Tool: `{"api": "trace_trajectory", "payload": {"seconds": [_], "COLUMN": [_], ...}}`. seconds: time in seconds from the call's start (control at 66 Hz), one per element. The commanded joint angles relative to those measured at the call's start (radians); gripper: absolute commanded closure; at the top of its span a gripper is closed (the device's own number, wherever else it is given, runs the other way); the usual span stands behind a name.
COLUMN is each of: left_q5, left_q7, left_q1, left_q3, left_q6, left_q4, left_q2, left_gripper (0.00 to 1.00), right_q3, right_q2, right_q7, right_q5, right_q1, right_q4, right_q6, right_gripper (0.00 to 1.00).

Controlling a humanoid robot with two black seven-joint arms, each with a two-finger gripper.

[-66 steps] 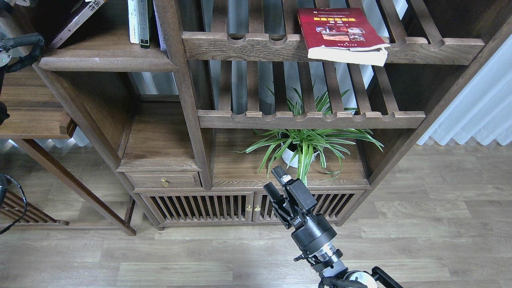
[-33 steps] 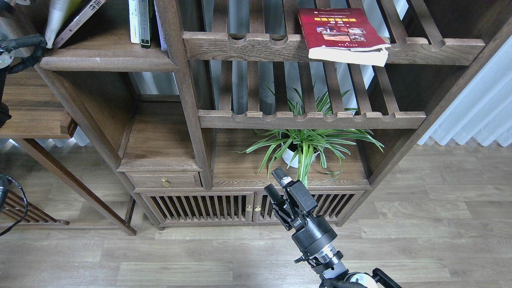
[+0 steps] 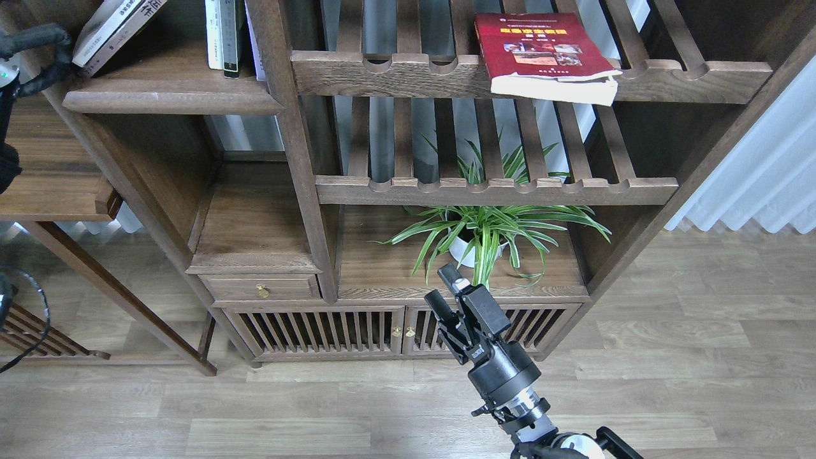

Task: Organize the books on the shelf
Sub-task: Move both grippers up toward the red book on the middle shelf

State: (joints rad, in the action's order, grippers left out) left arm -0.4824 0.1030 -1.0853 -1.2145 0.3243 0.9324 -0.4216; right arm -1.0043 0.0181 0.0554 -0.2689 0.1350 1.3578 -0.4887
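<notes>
A red book with a yellow title (image 3: 542, 54) lies flat on the upper slatted rack, its pages hanging over the front rail. At the top left, on the dark wooden shelf (image 3: 172, 95), a pale-covered book (image 3: 102, 25) leans on a dark maroon book (image 3: 137, 16); both are cut off by the top edge. Only black parts of my left arm (image 3: 38, 41) show at the left edge, and its gripper is out of view. My right gripper (image 3: 442, 287) stands open and empty low in front of the cabinet, far below the books.
Thin white and dark upright volumes (image 3: 223, 38) stand on the same shelf beside the post. A potted spider plant (image 3: 484, 236) sits on the cabinet top just behind my right gripper. A lower slatted rack (image 3: 497, 188) spans the middle. A curtain (image 3: 758, 172) hangs at the right.
A pale-covered book came in at the top left and now leans on the maroon book. The left arm's black part rose a little. My right gripper drifted slightly right.
</notes>
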Motion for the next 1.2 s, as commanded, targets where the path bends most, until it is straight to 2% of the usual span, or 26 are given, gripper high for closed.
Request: {"api": "trace_trajectory", "payload": {"seconds": [0.0, 0.227, 0.242, 0.424, 0.697, 0.985, 1.182], "left_q5": [0.051, 0.128, 0.175, 0.323, 0.346, 0.343, 0.331], "left_q7": [-0.003, 0.0, 0.0, -0.003, -0.005, -0.019, -0.02], "left_q1": [0.067, 0.168, 0.188, 0.191, 0.212, 0.294, 0.41], "left_q3": [-0.02, -0.059, -0.062, -0.059, -0.043, 0.012, 0.058], "left_q6": [0.001, 0.001, 0.001, 0.018, 0.164, 0.164, 0.164], "left_q4": [0.095, 0.282, 0.337, 0.436, 0.448, 0.448, 0.448], "left_q2": [-0.032, -0.032, -0.031, -0.02, 0.023, 0.116, 0.296], "left_gripper": [0.18, 0.12, 0.11, 0.11, 0.11, 0.12, 0.14], "right_q3": [-0.03, -0.114, -0.141, -0.241, -0.343, -0.37, -0.369], "right_q2": [-0.012, -0.018, -0.018, -0.018, 0.009, 0.016, 0.013], "right_q7": [-0.002, -0.003, -0.002, -0.002, -0.002, -0.002, -0.002], "right_q5": [-0.007, -0.021, -0.033, -0.036, -0.038, -0.038, -0.036], "right_q1": [0.0, -0.006, -0.006, -0.012, -0.032, -0.081, -0.132], "right_q4": [0.023, 0.09, 0.113, 0.118, 0.121, 0.176, 0.199], "right_q6": [0.0, 0.0, 0.0, 0.0, 0.0, 0.0, 0.0], "right_gripper": [0.08, 0.09, 0.09, 0.09, 0.09, 0.1, 0.1]}}
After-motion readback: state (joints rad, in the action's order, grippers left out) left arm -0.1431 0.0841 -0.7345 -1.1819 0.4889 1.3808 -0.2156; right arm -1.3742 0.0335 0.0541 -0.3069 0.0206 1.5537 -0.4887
